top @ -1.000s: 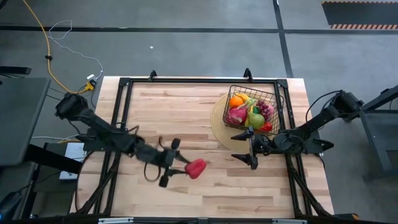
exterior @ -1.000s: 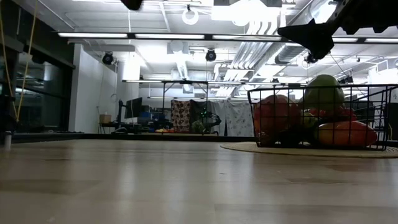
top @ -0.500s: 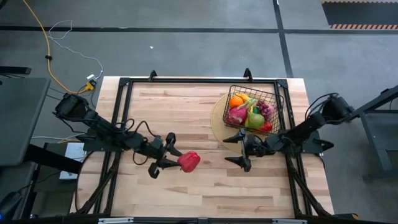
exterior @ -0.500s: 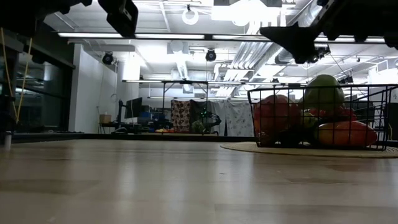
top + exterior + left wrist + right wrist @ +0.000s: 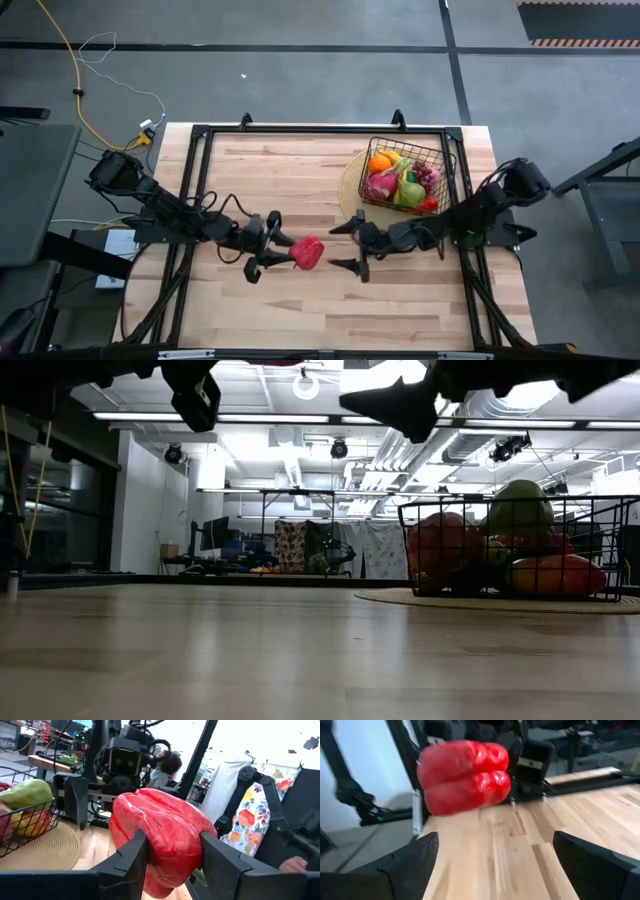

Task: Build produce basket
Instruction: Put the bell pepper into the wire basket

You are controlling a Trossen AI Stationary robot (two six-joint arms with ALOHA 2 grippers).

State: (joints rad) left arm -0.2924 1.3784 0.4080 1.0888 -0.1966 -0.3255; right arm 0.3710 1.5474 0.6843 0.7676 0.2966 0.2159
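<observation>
Pepper [image 5: 307, 253] sits squeezed in our left gripper [image 5: 283, 254]; our right gripper [image 5: 345, 243] waits wide open beside it.

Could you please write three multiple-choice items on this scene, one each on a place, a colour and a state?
1. Where does the basket stand?
A. On the round tan mat at the table's far right
B. At the table's near left corner
C. On the floor

2. What colour is the pepper held by the left claw?
A. Green
B. Red
C. Yellow

3. How is the right claw?
A. Shut on the pepper
B. Shut on the basket rim
C. Open, empty, facing the pepper

Key: 1 A, the high view shows the mat under the basket. 2 B, both wrist views show it red. 3 C, the right wrist view shows its fingers spread, with the pepper ahead.
</observation>
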